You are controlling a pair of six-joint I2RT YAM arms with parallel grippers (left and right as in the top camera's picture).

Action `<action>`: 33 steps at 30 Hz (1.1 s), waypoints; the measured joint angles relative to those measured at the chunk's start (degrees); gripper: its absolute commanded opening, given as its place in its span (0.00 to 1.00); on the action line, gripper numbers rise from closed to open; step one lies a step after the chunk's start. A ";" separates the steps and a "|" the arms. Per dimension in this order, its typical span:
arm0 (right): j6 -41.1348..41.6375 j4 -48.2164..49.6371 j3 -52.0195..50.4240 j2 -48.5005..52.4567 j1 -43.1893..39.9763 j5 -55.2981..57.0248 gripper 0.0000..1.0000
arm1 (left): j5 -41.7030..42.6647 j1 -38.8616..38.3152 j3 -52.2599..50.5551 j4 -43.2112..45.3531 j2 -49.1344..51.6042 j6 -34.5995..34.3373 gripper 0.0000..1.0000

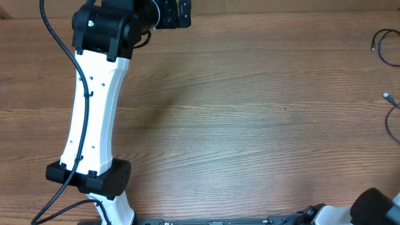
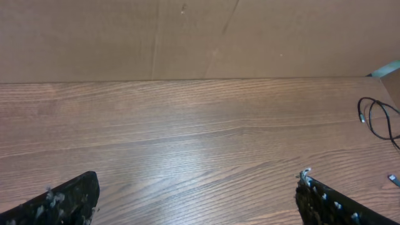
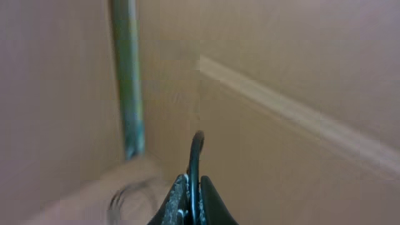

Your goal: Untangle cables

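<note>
Cables [image 1: 374, 42]: loose at bench [image 1: 250, 125] right edge. Left claw [image 2: 199, 180]: fingers wide apart above bare wood. Right claw [image 3: 192, 186]: pinched together on black cable [image 3: 196, 150], view blurred.

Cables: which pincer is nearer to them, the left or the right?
Right. The right pincer is shut on a black cable. The left pincer is open above bare table, and the cables lie far to its right.

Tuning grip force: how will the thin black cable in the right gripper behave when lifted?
Likely floppy: the black cable arcs over above the right gripper. Probably light, being so thin. Might slide through the pinch; view is blurred.
</note>
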 measured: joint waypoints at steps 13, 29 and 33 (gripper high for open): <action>22.95 0.55 -25.62 2.64 -5.16 -10.03 0.04 | 0.00 -0.02 0.00 -2.91 0.00 0.00 1.00; 30.60 10.97 -43.58 4.02 -29.59 -18.03 0.04 | -0.04 -0.13 -0.04 -5.03 3.85 1.09 1.00; 30.18 19.04 -51.49 4.07 -29.27 -18.12 0.04 | 0.07 -0.13 -0.04 -3.52 4.02 2.82 1.00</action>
